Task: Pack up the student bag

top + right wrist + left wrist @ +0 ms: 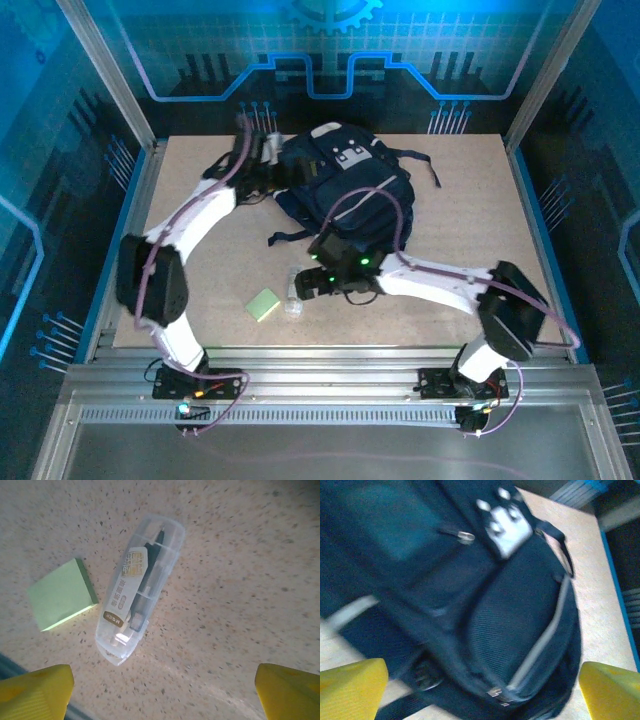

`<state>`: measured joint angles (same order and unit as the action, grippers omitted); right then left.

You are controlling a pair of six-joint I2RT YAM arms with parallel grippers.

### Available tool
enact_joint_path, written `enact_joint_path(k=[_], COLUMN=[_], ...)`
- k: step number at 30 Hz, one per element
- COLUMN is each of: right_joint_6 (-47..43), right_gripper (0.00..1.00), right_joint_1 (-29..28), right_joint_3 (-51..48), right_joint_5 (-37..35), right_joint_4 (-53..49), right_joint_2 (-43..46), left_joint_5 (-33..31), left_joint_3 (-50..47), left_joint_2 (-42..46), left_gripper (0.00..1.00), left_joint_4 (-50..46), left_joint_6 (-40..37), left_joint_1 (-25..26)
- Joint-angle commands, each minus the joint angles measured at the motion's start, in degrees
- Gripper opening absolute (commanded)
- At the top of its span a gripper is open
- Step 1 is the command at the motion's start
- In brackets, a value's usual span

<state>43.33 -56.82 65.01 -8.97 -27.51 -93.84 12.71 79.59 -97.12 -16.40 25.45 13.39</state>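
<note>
Left gripper (481,687) and right gripper (162,691), jaws wide apart.

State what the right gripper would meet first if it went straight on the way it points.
Most likely the clear pen case, lying on the table ahead of the open right gripper; the green notepad sits further aside. Depth is unclear.

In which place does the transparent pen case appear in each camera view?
Top external: the pen case lies low in the middle, right of the green note pad.
Left wrist: this camera faces the backpack.
Right wrist: the case lies diagonally at the centre.
Shared landmark: the green note pad, on its left in both.
</note>
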Motion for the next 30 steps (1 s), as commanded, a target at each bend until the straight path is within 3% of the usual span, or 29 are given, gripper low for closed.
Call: enact_joint_path(k=[1, 6, 13, 17, 24, 30], right_joint_6=[1.01, 0.1, 2.86, 2.98, 2.42, -0.72], right_gripper=[0.94, 0.95, 0.9, 0.85, 0.58, 0.49], right_joint_1=[-2.76, -5.44, -5.67, -5.15, -3.68, -1.45], right_joint_3=[6.14, 14.38, 20.28, 19.84, 17.17, 15.14], right_joint_5=[-7.24, -7.92, -10.44, -9.9, -6.37, -3.89], right_joint_4=[-3.98, -5.8, -8.76, -8.06, -5.06, -3.69], right_joint_2=[-6.84, -16.14, -24.37, -25.54, -25.25, -19.09], left_joint_5=[-1.66, -2.6, -1.29, -1.07, -0.99, -7.27], left_joint_3=[-9.65, -17.07, -21.25, -21.63, -20.17, -18.45], left_joint_2=[8.5, 14.2, 15.01, 14.43, 12.65, 13.24], left_gripper=[0.99, 0.99, 0.99, 0.99, 0.95, 0.88], left_joint_4=[11.97, 11.44, 11.63, 11.24, 8.74, 5.88], left_joint_6=[6.04, 5.24, 5.0, 3.3, 0.96, -2.82], left_joint_1=[-4.25, -9.8, -14.82, -14.99, -14.41, -8.44])
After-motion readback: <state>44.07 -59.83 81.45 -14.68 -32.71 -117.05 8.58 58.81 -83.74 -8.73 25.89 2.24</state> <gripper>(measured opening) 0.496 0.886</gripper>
